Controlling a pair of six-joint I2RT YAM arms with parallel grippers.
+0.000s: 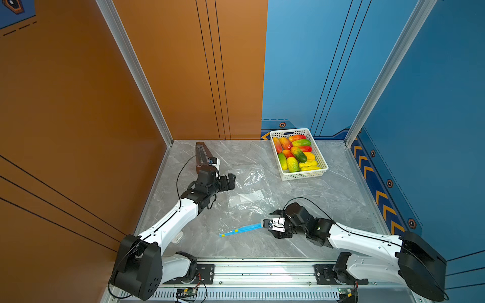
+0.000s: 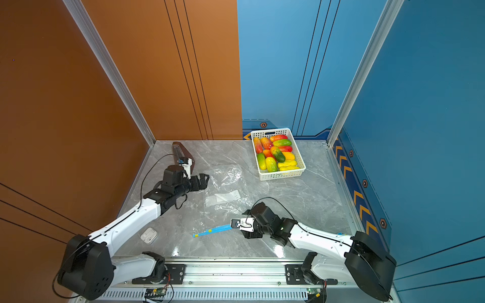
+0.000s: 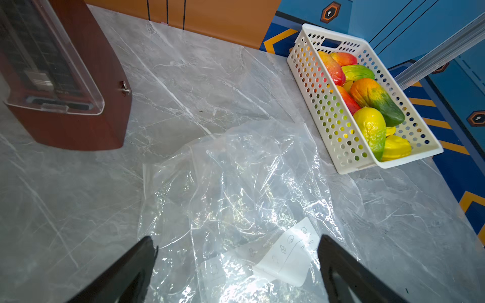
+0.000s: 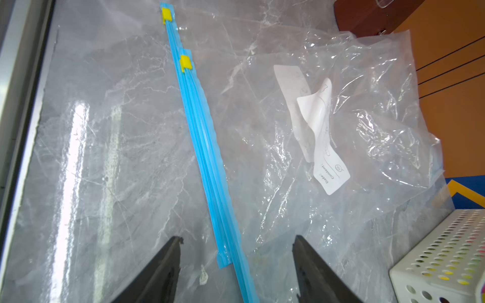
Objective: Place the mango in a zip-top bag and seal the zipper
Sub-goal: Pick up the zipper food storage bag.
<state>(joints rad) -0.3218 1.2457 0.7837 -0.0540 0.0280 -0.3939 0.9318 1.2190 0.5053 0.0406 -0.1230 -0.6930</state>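
Toward the near edge of the desk (image 1: 328,204), right of its middle, the right end effector (image 4: 237,241) sits low over one end of two blue zippers (image 4: 207,147) that lie one on the other. Its jaws stand partly apart, one on each side of the strips with a gap to both, and it has hold of nothing. Each zipper carries a yellow slider (image 4: 185,63) near its other end. By the left edge lies a small white item (image 2: 148,235).

The clear bags (image 1: 249,183) spread, crumpled, from the zippers across the middle of the desk. A white label (image 4: 329,168) on them, curled up at one end, reads "Content:" and "Date:"; its other print is too small to read. The left end effector (image 3: 236,237) hovers over the bags' left edge, jaws wide apart and empty.

In the far right corner a white perforated basket (image 1: 301,176) holds the mangoes (image 1: 294,153), red, green and yellow; none is in a bag. In the far left corner stands a brown metronome (image 1: 200,154).
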